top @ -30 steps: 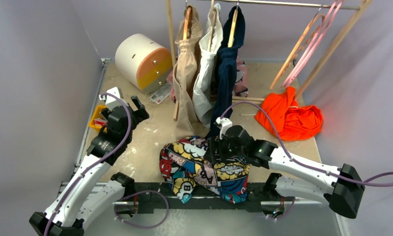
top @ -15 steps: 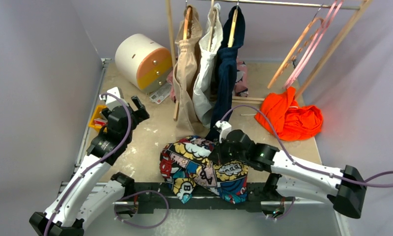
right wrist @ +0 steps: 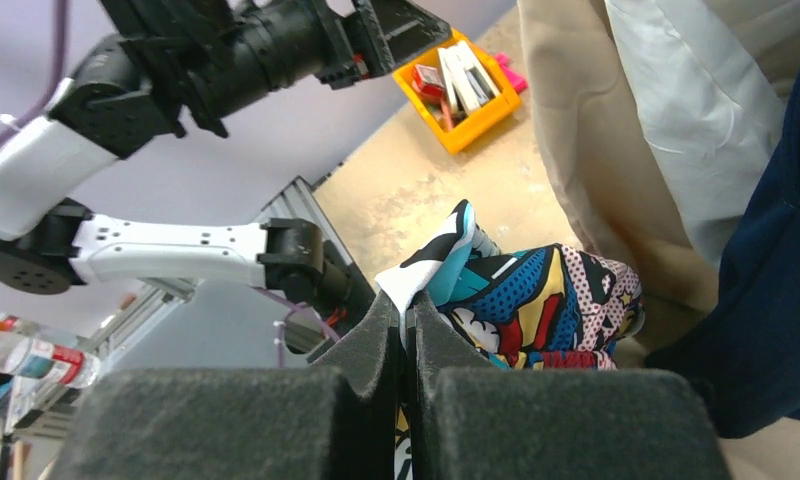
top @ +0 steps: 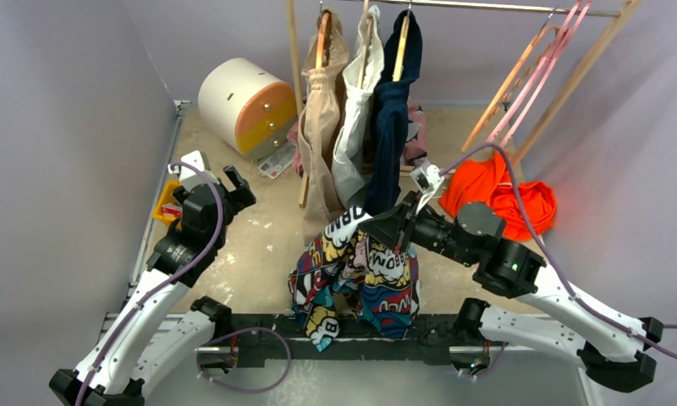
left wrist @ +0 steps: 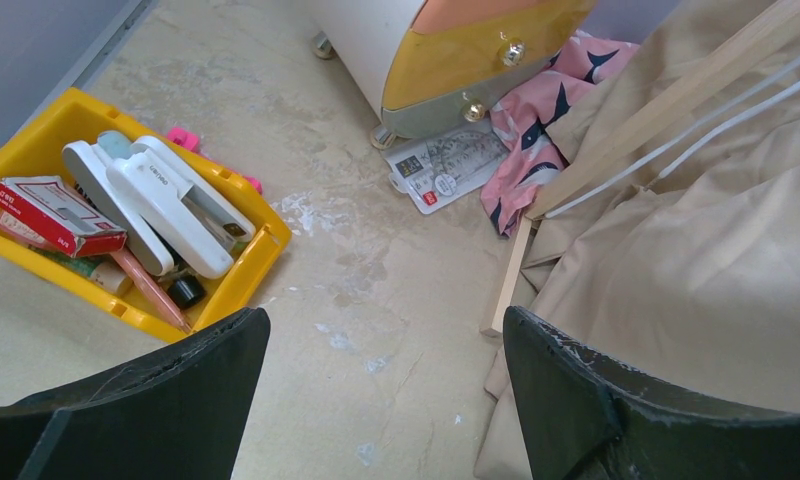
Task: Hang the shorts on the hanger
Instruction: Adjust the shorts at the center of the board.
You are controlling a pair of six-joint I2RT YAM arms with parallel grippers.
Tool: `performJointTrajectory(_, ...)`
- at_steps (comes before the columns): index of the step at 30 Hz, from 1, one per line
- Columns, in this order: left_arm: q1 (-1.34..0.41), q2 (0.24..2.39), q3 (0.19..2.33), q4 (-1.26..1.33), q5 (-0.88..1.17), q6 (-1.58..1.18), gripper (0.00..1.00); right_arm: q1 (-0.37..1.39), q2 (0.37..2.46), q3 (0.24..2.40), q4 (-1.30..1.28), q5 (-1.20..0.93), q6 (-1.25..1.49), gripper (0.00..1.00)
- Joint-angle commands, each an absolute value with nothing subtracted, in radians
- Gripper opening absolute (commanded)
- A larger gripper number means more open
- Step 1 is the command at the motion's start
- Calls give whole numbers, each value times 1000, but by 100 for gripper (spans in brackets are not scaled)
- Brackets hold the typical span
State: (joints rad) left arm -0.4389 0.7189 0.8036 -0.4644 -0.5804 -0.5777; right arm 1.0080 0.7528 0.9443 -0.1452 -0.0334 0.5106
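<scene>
Right tool (top: pixel 379 227): clenched on a white-edged fold of the shorts (top: pixel 360 275). In the wrist view its pads (right wrist: pixel 376 330) are pressed together, with cloth pinched between them.

Shorts: held above the bench (top: pixel 259 237), hanging in a bunch from the right tool. The drawstring and waistband cannot be picked out among the folds. The lowest folds are seen against the dark frame at the near bench edge; whether they touch it cannot be told.

Hanger (top: pixel 511 85): hung on the rail (top: pixel 487 7) at far right, beside pink hangers (top: pixel 548 63), well apart from the shorts. Its hook is too thin to make out against the rail.

Orange garment (top: pixel 513 203): near side covered by the right arm. The navy garment (top: pixel 392 110) is just behind the right tool; its hem is hidden by that tool.

Left tool (top: pixel 240 186): released, jaws wide, nothing between them. It is held over bare bench near the yellow bin (left wrist: pixel 261 250), whose left part is cut off in the wrist view.

Open room: bare bench is seen between the left arm and the shorts. The back is crowded by hung clothes and a round drawer unit (top: pixel 242 101).
</scene>
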Motion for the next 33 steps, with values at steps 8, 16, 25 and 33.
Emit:
performJointTrajectory(8, -441, 711, 800, -430, -578, -546, 86, 1013, 794, 883, -133, -5, 434, 0)
performJointTrajectory(16, -440, 710, 799, -428, -571, -544, 86, 1016, 828, 797, -122, -234, 422, 0)
performJointTrajectory(25, -441, 713, 799, -426, -569, -544, 86, 1171, 919, 752, -134, -270, 413, 0)
performJointTrajectory(33, -440, 718, 799, -426, -567, -545, 86, 1451, 1156, 801, -66, -109, 413, 0)
